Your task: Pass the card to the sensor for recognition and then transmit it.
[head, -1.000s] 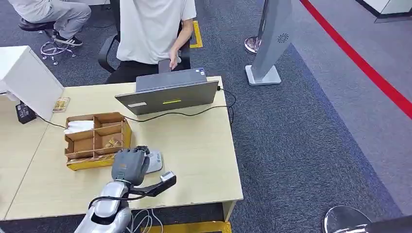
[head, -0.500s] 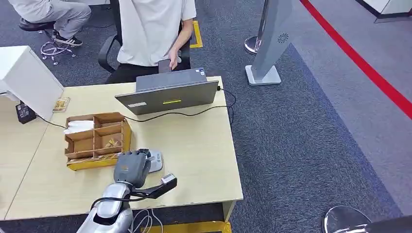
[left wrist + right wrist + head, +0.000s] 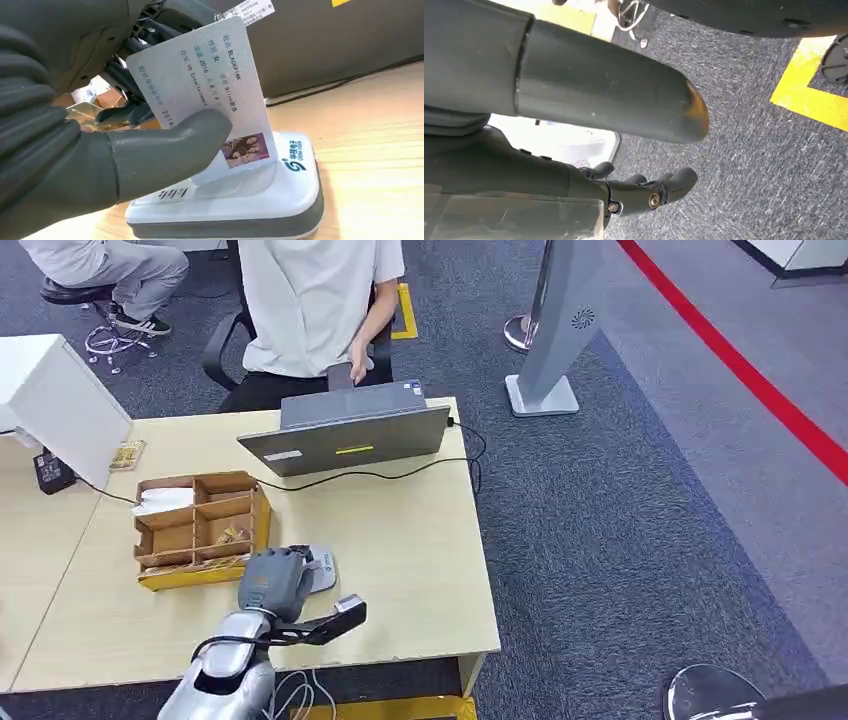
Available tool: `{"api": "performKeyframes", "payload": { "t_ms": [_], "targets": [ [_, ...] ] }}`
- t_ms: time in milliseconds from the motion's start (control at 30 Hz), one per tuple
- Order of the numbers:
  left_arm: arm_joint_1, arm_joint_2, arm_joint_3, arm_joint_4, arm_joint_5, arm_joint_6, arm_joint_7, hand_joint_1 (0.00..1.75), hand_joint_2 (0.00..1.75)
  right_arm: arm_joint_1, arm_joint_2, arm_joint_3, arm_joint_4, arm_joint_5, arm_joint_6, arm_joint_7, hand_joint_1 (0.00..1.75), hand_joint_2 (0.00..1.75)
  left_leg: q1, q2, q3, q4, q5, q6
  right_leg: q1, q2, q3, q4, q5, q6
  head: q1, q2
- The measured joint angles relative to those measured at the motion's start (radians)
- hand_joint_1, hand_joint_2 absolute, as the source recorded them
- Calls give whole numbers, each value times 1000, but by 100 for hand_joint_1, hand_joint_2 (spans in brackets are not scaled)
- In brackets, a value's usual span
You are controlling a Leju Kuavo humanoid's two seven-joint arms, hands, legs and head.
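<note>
We take the sensor [image 3: 318, 572], the white-and-grey pad near the front edge of the table [image 3: 420, 570], as our landmark and read from its left. Just left of it and a little further back sits the cardboard organiser [image 3: 198, 525] with its open compartments. Directly over the sensor our left hand [image 3: 272, 583] pinches the card [image 3: 210, 95] between thumb [image 3: 170, 145] and the darker fingers behind it; the card stands tilted, its lower edge at or just above the pad's top, and we cannot tell whether it touches. We judge the card light, thin, stiff and smooth, so it could slide under a weak pinch; holding by one end and leaving the face free seems best. Behind the sensor, further right, a laptop [image 3: 345, 435] stands before a seated person [image 3: 315, 300]. Our right hand [image 3: 639, 192] hangs over carpet, fingers open and extended, holding nothing.
</note>
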Motion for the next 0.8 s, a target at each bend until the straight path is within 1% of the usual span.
{"api": "performKeyframes", "payload": {
  "t_ms": [33, 67, 100, 133, 200, 233, 267, 300, 333, 533, 567, 600, 633, 667, 733, 800],
  "targets": [
    [-5, 1, 0, 2, 7, 2, 0, 175, 175, 0, 0, 2, 0, -3, 0, -3, 0, 0, 0, 0, 0, 0, 0, 0, 0, 0, 0, 0, 0, 0, 0, 0],
    [-8, 3, 0, 2, 13, 18, -7, 175, 175, 0, 0, 4, 0, -5, 0, -4, 0, 0, 0, 0, 0, 0, 1, -1, 0, 0, 0, 0, 0, 0, 0, 0],
    [-7, 5, 0, 0, 15, 53, -11, 175, 175, 0, 0, 7, 0, -8, 0, -6, 0, 0, 0, 0, 0, 0, 1, -1, 0, 0, 0, 0, 1, 0, 0, 0],
    [-3, 9, 0, -11, 9, 103, -14, 175, 175, 0, 0, 10, 0, -9, 0, -6, 0, 0, 0, 0, 0, 0, 1, -1, 0, 0, 0, 0, 1, 0, 0, 0],
    [11, 21, 3, -81, -47, 256, -13, 175, 175, 2, 0, 16, 0, -8, 0, -6, 0, 0, 0, 0, -1, 0, 2, 0, 0, 0, -1, 0, 1, 0, 0, 0],
    [11, 28, 9, -127, -84, 321, -14, 175, 175, 1, 0, 21, 1, -6, 0, -6, 0, 0, 0, -2, -1, 0, 2, 0, 0, -1, -1, 0, 1, 0, 0, 0],
    [10, 36, 16, -172, -111, 358, -15, 175, 175, 1, 0, 26, 1, -6, 0, -6, 0, 0, 0, -2, -1, 0, 2, 0, 0, -1, -1, 0, 1, 0, 0, 0],
    [5, 48, 26, -219, -131, 370, -19, 175, 175, 0, 0, 32, 1, -3, 3, -7, 0, 0, 0, -2, -1, 0, 2, 0, 0, -1, -1, 0, 1, 0, 0, 0],
    [2, 54, 29, -233, -135, 372, -21, 175, 175, 0, 0, 34, 1, -2, 3, -7, 0, 0, 0, -2, -1, 0, 2, 0, 0, -1, -1, 0, 1, 0, 0, 0],
    [1, 54, 31, -239, -137, 372, -23, 175, 175, 0, 0, 35, 1, -2, 3, -7, 0, 0, 0, -2, -1, 0, 2, 0, 0, -1, -1, 0, 1, 0, 0, 0],
    [-25, 77, 49, -298, -160, 372, -39, 175, 175, 0, 0, 45, 1, 0, 5, -12, 0, 0, 0, -2, -1, 0, 2, 0, 0, -1, -1, 0, 1, 0, 0, 0],
    [-36, 84, 55, -310, -164, 370, -43, 175, 175, 0, 0, 48, 2, 0, 8, -15, 0, 0, 0, -2, -1, 0, 3, 0, 0, -2, -1, 0, 1, 0, 0, 0],
    [-99, 119, 84, -341, -175, 367, -68, 175, 175, -2, -1, 64, 3, 3, 16, -18, 0, 0, 1, -3, -1, 0, 4, -2, 2, -2, -1, 1, 1, -1, 0, 0],
    [-215, 177, 138, -338, -171, 375, -100, 175, 175, -5, -4, 89, 4, 15, 23, -27, 0, 0, 2, -3, -2, 0, 6, -3, 3, -2, -1, 1, 3, -2, 0, 0],
    [-279, 202, 166, -303, -169, 375, -105, 175, 175, -6, -5, 100, 4, 15, 26, -33, 0, 0, 2, -3, -1, 0, 6, -4, 3, -2, -1, 1, 4, -3, -1, 0],
    [-345, 220, 190, -237, -167, 382, -106, 175, 175, -7, -6, 111, 4, 15, 29, -35, 0, 0, 2, -3, -1, 0, 7, -3, 3, -2, -1, 1, 4, -3, -1, 0]
  ]
}}
